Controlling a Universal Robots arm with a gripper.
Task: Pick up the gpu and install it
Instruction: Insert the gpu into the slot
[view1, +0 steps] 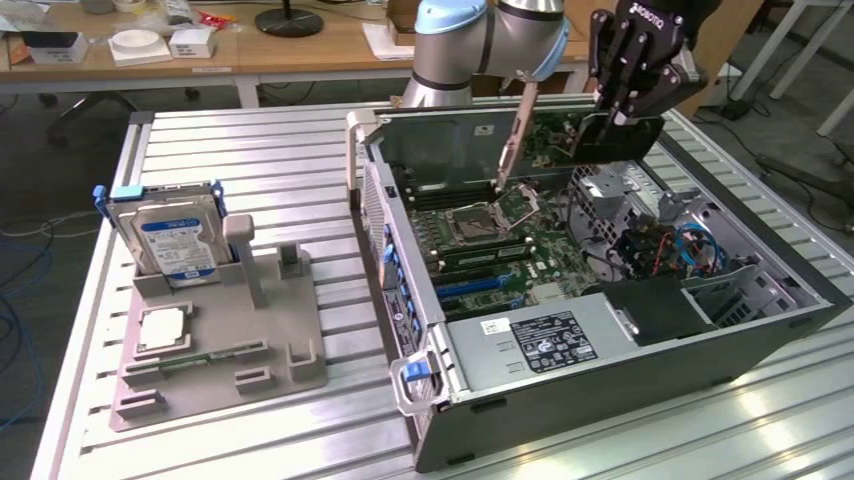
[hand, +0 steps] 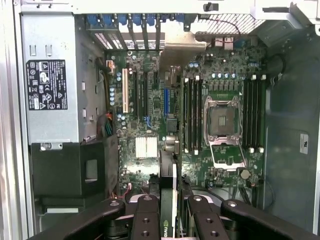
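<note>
My gripper hangs over the far end of the open computer case and is shut on the gpu. The card is upright, dark, with a silver bracket at the end toward the exterior view's left. It is above the motherboard and not touching it. In the wrist view the gpu shows edge-on between the black fingers, a green logo on its edge. My gripper looks straight down at the motherboard and its expansion slots.
A power supply fills the case's near end. The open CPU socket and memory slots lie beside the expansion slots. At the exterior view's left, a grey holder carries a hard drive, a processor and a memory stick.
</note>
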